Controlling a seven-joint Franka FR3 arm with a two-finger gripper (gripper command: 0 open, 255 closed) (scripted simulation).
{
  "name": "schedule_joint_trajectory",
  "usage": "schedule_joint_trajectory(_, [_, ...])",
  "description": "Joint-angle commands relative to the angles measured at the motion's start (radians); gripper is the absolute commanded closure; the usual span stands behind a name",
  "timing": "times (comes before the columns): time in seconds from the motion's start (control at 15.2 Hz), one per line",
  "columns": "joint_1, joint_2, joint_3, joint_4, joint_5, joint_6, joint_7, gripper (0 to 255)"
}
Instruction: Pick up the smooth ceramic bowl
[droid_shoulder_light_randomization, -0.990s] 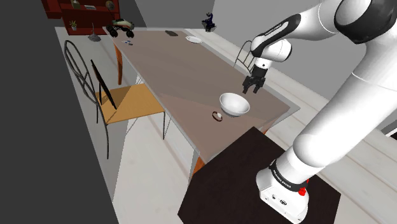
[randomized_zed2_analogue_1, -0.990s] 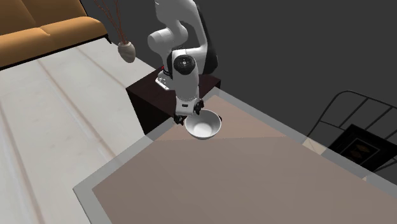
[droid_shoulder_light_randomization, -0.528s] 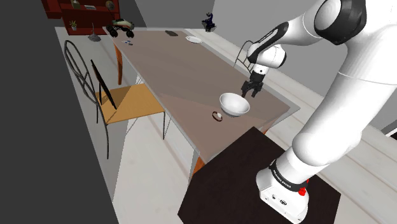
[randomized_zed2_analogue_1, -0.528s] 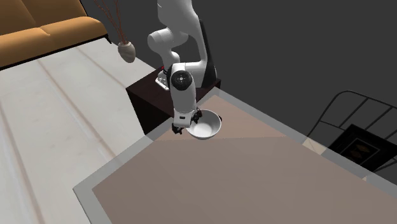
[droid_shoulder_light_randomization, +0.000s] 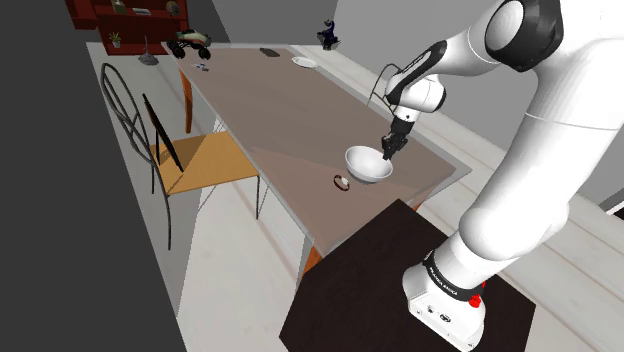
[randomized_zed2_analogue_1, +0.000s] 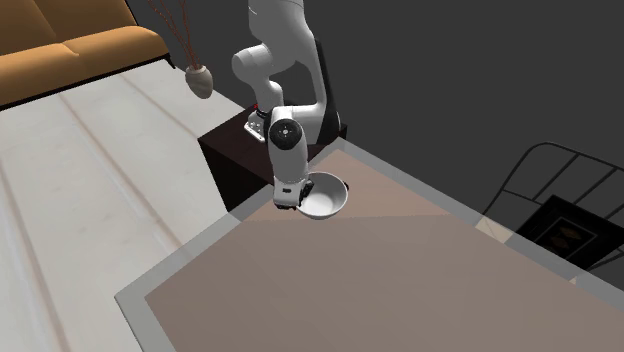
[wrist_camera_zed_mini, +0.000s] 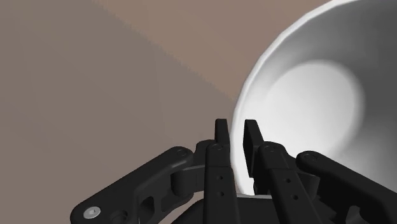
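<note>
A long brown table (droid_shoulder_light_randomization: 270, 100) stands on a pale floor, with an orange chair (droid_shoulder_light_randomization: 195, 160) pushed up to its side. The white bowl (droid_shoulder_light_randomization: 366, 165) sits on the table near the end closest to the robot's dark stand (droid_shoulder_light_randomization: 400, 270). A small round thing (droid_shoulder_light_randomization: 342, 182) lies just beside it. The jaws point down at the bowl's edge. In the wrist view one black finger (wrist_camera_zed_mini: 221, 137) is outside the bowl's wall and the other finger (wrist_camera_zed_mini: 252, 137) is inside. The jaws are clamped on the thin rim. I think they hold it this way because the bowl is too wide to hold around. The bowl looks like it rests on the table, so lifting comes next, slowly, since a smooth rim could slip
</note>
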Motion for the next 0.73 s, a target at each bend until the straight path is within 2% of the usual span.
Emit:
schedule_joint_trajectory(0.0, [0.000, 0.000, 0.000, 0.000, 0.000, 0.001, 0.000, 255])
schedule_joint_trajectory(0.33, [0.000, 0.000, 0.000, 0.000, 0.000, -0.001, 0.000, 255])
schedule_joint_trajectory(0.66, [0.010, -0.055, -0.015, 0.008, -0.037, -0.055, 0.027, 255])
